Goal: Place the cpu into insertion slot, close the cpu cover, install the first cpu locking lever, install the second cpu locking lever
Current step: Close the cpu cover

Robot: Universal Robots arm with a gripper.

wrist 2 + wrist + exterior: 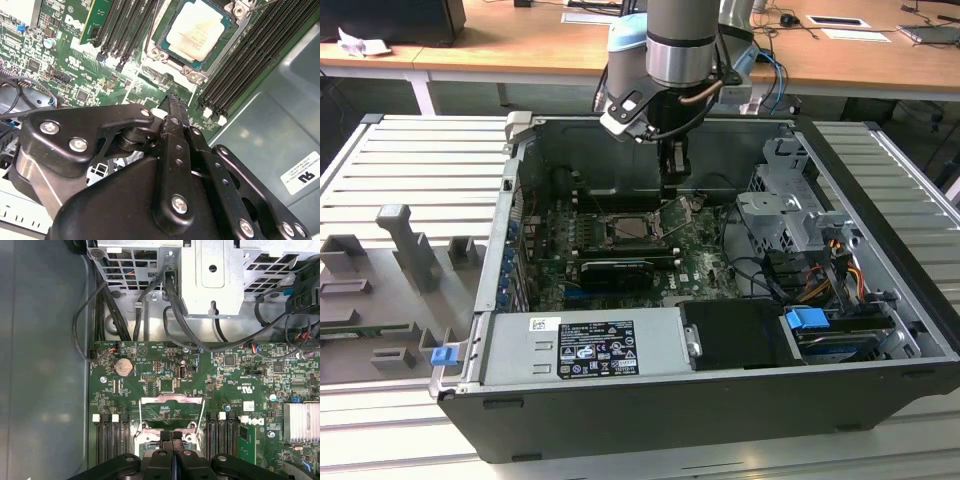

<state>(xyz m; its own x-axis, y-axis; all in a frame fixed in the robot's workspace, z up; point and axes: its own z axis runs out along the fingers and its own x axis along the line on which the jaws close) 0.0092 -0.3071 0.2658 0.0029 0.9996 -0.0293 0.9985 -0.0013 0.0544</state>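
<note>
Cpu (636, 228) first, from the exterior view. Lies flat in the insertion slot (611, 232), pale top up, down inside the open computer case (720, 420). Sits low and a little toward the exterior view's left of the gripper (672, 188), not touching it. Gripper pointing straight down from the arm (680, 40), tip near the cpu cover (677, 213). Cpu cover tipped up, not folded down over the chip. Case resting on a grey table (410, 170) made of metal slats. Behind it, long wooden desks (520, 45). At the front of the case, a grey box (580, 345) with a label.

Next, the second wrist view. Shows the cpu (200, 30) seated in the insertion slot (172, 61), square and shiny, apart from the black fingers (175, 130). Fingers pressed tight together, with nothing seen between them. Fingertips just beside the pale cpu cover (161, 79). Long black memory slots (250, 65) on both sides of the chip, all on the green board (60, 55).

Last, the first wrist view. Looks down along the closed gripper (171, 436). Cpu cover (172, 399) standing up just past the fingertips, green board (150, 370) seen through its square hole. Cannot tell whether the tips touch it. Farther off, a round silver battery (123, 367), black cables (80, 325) and a metal cage (215, 275).
</note>
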